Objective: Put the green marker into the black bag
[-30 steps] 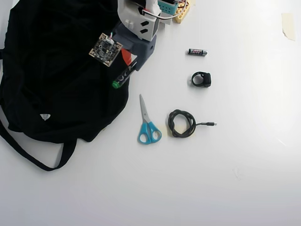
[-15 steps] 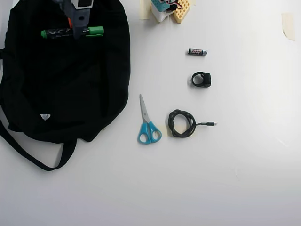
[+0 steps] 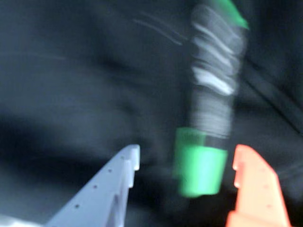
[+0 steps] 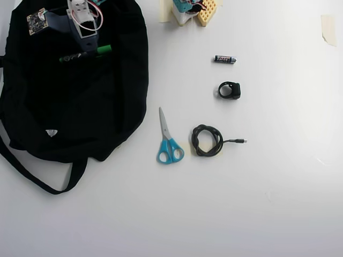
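White table (image 4: 278, 203): black bag (image 4: 64, 118), scissors (image 4: 168, 140), cable (image 4: 208, 140), battery (image 4: 225, 59).

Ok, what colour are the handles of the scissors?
Blue, on the scissors, clearest in the overhead view.

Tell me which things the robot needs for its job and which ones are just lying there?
Needed for the job:
slim green-capped marker with a black barrel
big black soft fabric bag
robot's pincer

Just lying about:
blue-handled scissors
small black battery
coiled black cable
small black ring-shaped clip
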### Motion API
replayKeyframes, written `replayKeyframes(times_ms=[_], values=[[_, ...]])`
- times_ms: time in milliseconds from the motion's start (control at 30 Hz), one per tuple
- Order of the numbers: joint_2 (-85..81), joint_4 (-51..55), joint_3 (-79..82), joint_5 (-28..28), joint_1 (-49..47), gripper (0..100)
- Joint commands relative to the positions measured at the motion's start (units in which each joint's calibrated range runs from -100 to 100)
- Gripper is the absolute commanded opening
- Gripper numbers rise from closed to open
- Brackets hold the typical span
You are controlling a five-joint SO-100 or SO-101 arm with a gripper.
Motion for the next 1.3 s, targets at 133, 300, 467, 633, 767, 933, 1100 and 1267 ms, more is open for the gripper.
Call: replayKeyframes(times_ms=[133, 300, 467, 633, 767, 933, 1100, 1267], values=[[-24.8, 7.7, -1.0, -3.3, -32.2, 25], [-33.1, 9.0, 7.2, -3.7, -44.5, 2], [-41.1, 8.7, 16.6, 2.1, -46.7, 2], [-51.1, 6.3, 29.9, 3.5, -48.8, 2], [-61.6, 0.9, 42.9, 3.5, -50.9, 2], [-71.7, -4.1, 56.8, 3.7, -51.3, 2], [-81.0, -4.1, 67.3, 3.7, -53.3, 2], [-93.5, -4.2, 80.2, 3.7, -53.7, 2]])
